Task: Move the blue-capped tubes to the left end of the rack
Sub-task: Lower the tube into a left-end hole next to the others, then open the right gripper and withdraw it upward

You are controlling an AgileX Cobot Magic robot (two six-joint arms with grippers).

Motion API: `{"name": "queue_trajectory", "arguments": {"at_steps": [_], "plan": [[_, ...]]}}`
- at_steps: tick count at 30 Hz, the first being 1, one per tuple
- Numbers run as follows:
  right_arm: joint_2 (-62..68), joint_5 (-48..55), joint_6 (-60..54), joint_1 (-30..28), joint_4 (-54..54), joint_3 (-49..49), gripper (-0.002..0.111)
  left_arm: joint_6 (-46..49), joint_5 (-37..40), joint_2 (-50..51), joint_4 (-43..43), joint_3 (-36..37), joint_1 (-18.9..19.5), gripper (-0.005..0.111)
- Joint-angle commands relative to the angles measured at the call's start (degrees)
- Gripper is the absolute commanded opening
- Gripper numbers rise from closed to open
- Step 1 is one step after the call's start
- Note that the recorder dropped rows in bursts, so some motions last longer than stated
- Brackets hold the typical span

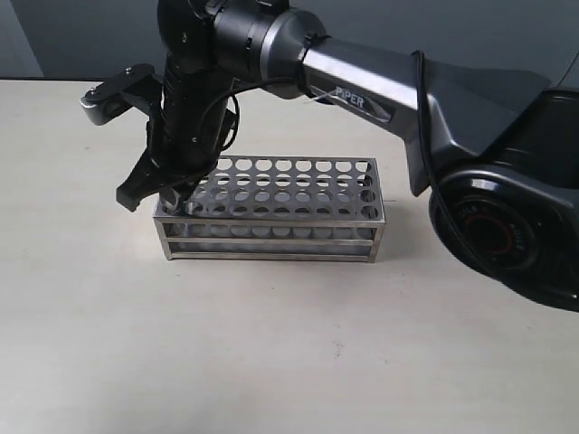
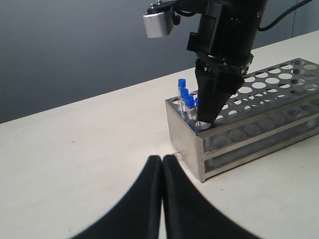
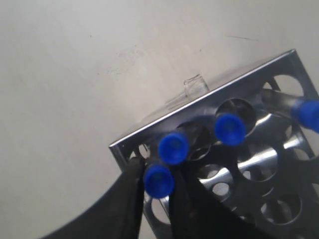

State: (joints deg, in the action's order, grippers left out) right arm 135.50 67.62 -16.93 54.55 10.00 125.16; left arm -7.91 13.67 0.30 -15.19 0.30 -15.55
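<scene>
The silver rack (image 1: pixel 271 210) stands on the table. My right gripper (image 1: pixel 172 194) reaches across to its left end, pointing down. In the right wrist view it (image 3: pixel 158 185) is shut on a blue-capped tube (image 3: pixel 158 180) at the corner hole. Three more blue-capped tubes (image 3: pixel 173 148) (image 3: pixel 230 128) (image 3: pixel 306 113) stand in the end row of the rack (image 3: pixel 249 82). The left wrist view shows the blue caps (image 2: pixel 185 92) beside the right gripper (image 2: pixel 209 118). My left gripper (image 2: pixel 162 160) is shut and empty, well above the table beyond the rack's (image 2: pixel 239 144) left end. The arm hides the tubes in the exterior view.
The right arm comes in from the right of the table. A small clear scrap (image 2: pixel 174 154) lies on the table against the rack's left end. The rack's other holes hold nothing. A dark wall rises behind the table.
</scene>
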Motion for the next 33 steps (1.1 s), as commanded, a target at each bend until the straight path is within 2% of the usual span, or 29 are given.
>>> {"name": "queue_trajectory", "arguments": {"at_steps": [1,2,4,12,26,28,33], "plan": [[0.00,2.35,0.04,-0.15,-0.74,-0.23,0.040,-0.27,-0.37,-0.30,0.02,-0.30,-0.63,0.001],[-0.14,2.35,0.60,-0.15,-0.74,-0.23,0.047,-0.27,-0.37,-0.30,0.02,-0.30,-0.63,0.001],[-0.67,2.35,2.56,-0.15,-0.74,-0.23,0.053,-0.27,-0.37,-0.30,0.02,-0.30,-0.63,0.001],[-5.87,2.35,4.79,-0.15,-1.86,-0.23,0.053,-0.27,-0.37,-0.30,0.02,-0.30,-0.63,0.001],[-21.54,2.35,8.15,-0.15,-12.95,-0.81,0.052,-0.27,-0.37,-0.30,0.02,-0.30,-0.63,0.001],[-24.81,2.35,8.24,-0.15,-13.33,-2.09,0.049,-0.27,-0.37,-0.30,0.02,-0.30,-0.63,0.001],[-34.93,2.35,9.35,-0.15,-13.60,-8.44,0.025,-0.27,-0.37,-0.30,0.02,-0.30,-0.63,0.001]]}}
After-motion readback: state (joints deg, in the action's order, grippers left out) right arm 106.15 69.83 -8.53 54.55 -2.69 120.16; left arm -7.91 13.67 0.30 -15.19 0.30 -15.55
